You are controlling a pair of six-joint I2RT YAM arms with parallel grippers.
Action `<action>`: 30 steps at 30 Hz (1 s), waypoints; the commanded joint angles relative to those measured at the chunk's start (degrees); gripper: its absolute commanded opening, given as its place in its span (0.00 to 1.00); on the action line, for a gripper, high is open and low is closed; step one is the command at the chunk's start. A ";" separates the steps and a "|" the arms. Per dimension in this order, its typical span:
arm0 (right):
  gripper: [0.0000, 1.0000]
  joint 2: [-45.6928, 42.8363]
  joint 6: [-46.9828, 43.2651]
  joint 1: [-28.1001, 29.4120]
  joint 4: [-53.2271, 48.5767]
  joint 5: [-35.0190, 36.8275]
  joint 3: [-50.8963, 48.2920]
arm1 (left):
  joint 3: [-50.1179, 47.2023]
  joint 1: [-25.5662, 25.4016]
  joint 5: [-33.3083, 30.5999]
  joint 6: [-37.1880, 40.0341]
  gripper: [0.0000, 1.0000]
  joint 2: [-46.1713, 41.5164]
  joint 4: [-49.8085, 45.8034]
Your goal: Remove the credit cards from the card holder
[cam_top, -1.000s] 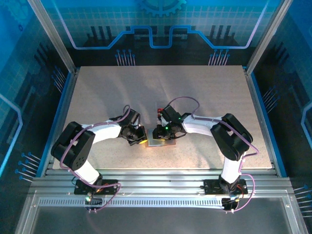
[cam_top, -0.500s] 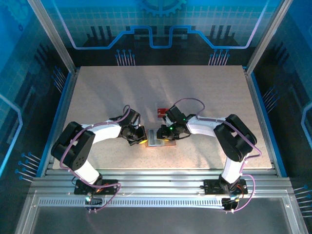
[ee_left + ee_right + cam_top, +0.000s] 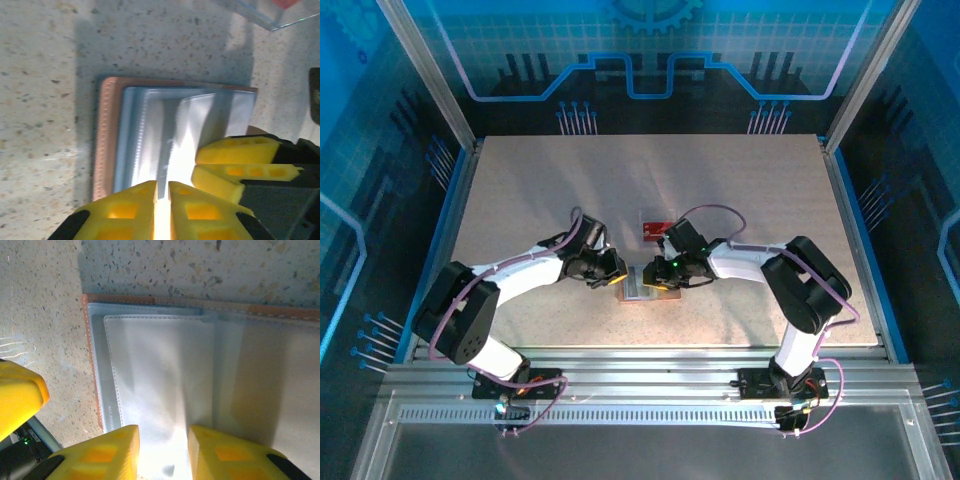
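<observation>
A clear plastic container (image 3: 265,15) sits on the speckled beige table (image 3: 520,190).

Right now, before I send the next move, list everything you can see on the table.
card holder: one, tan-brown outside, pale grey-blue inside, lying open between the two pincers.
red card: at least one, red, at the clear container beyond the holder.
clear plastic container: one, transparent, just past the holder's far edge.
table: one, speckled beige.
left pincer: yellow fingers, nearly together, at the holder's left side.
right pincer: yellow fingers, apart, over the holder's inner sleeve.
</observation>
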 commanded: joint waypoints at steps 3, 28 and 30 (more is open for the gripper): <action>0.32 -0.99 1.18 -0.93 1.14 -1.01 -0.86 | 2.07 -1.82 2.76 -2.82 0.23 1.93 2.92; 0.32 -1.58 1.46 -1.24 1.15 -1.55 -2.18 | 3.71 -2.22 5.19 -3.28 0.34 8.86 5.26; 0.32 -1.61 1.53 -1.15 1.15 -1.50 -2.24 | 4.05 -2.17 5.50 -3.12 0.34 9.30 5.13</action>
